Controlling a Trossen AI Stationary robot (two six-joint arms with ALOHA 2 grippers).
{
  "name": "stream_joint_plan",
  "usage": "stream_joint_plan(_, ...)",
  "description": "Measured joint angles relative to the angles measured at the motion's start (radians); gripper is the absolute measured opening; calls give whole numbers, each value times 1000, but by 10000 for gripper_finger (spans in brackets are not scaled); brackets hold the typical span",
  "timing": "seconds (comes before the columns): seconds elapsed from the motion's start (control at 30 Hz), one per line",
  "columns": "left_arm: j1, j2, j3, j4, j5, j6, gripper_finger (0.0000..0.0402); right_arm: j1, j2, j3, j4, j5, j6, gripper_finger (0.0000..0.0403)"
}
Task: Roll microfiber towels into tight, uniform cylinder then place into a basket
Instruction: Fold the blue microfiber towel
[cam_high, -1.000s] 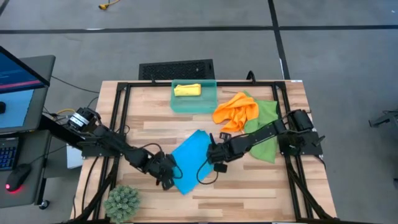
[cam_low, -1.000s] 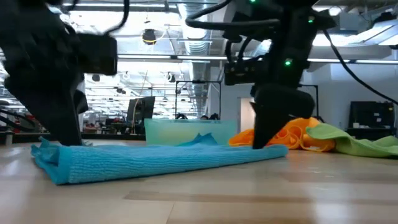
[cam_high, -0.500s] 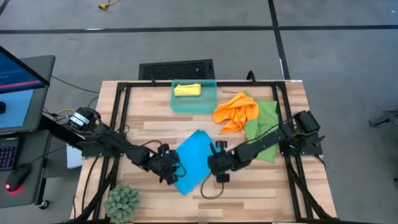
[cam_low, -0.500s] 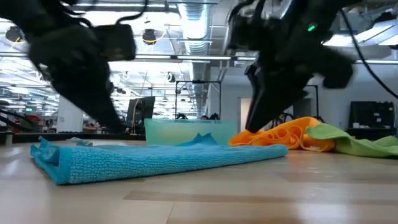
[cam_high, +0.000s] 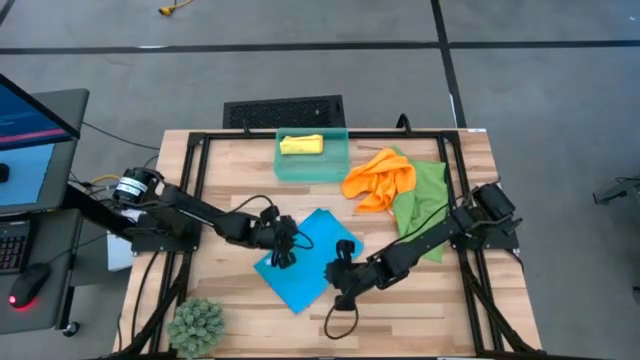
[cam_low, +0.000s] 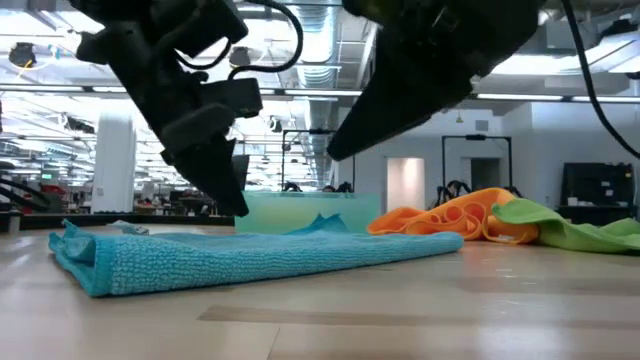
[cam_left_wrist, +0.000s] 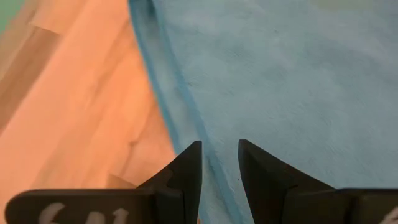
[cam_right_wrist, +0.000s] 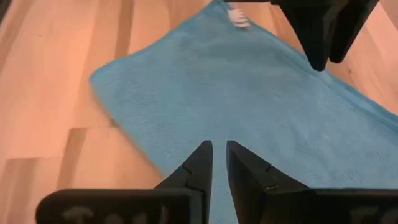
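I see both end effectors nearly clenched, empty, over the flat blue towel (cam_high: 305, 258): left end effector (cam_high: 283, 250) at its left edge, right end effector (cam_high: 343, 283) at its near-right edge.

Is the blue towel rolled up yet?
Not yet. The bright blue microfiber towel lies flat on the wooden table, one edge doubled over, no cylinder.

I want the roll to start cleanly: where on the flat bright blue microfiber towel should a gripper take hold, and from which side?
Probably the hemmed edge of the bright blue microfiber towel, coming from above with one finger outside it. The towel lies flat on the wooden table, so only edges and corners give a lip. The left gripper already hangs narrowly open over that hem; the right gripper hovers above the opposite edge.
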Motion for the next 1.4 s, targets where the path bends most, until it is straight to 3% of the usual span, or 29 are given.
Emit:
stream_joint_plan(0.3, 39, 14, 1, 54, 32, 33, 95, -15, 104, 2, 75, -23, 30, 70)
stream_joint_plan(0.6, 47, 138, 6, 129, 100, 39, 95, -5, 133, 6, 15, -30, 75, 70)
stream_joint_plan(0.8, 10, 146, 6, 115, 95, -46, 95, -21, 126, 7, -122, -45, 142, 70)
stream_joint_plan(1.1, -93, 145, 4, 109, 105, -234, 95, -68, 121, 11, -242, -42, 113, 70)
stream_joint_plan(1.4, -168, 148, 1, 115, 35, -408, 95, -78, 57, 2, -379, -73, -118, 70)
